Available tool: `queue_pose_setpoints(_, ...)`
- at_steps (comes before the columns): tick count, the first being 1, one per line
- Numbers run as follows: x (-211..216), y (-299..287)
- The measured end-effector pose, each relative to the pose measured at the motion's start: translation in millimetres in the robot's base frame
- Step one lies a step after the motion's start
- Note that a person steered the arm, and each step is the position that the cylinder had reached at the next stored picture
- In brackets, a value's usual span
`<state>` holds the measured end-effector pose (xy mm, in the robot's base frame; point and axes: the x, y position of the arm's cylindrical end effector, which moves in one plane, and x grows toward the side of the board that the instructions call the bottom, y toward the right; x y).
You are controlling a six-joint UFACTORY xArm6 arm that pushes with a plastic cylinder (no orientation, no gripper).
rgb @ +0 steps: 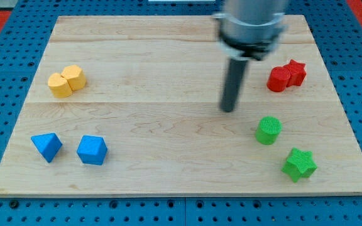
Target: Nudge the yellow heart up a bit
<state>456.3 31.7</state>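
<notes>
Two yellow blocks touch at the view's left: one (pixel 59 85) on the left, which looks like the heart, and a hexagon-like one (pixel 74 76) to its upper right. My tip (pixel 229 109) is at the lower end of the dark rod, right of the board's centre. It is far to the right of the yellow blocks and touches no block. The nearest block is a green cylinder (pixel 268 130), to the tip's lower right.
Two blue blocks (pixel 46 146) (pixel 92 150) lie at the lower left. Two red blocks (pixel 279 79) (pixel 295 71) touch at the upper right. A green star (pixel 299 164) lies at the lower right. The wooden board (pixel 168 37) rests on a blue pegboard.
</notes>
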Motion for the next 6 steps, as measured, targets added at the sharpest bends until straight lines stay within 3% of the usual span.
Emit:
queue_pose_setpoints(2, -23.4, -178.1)
queue_pose_setpoints(3, -24.1, -212.9)
queue_pose_setpoints(6, -94.5, -206.5)
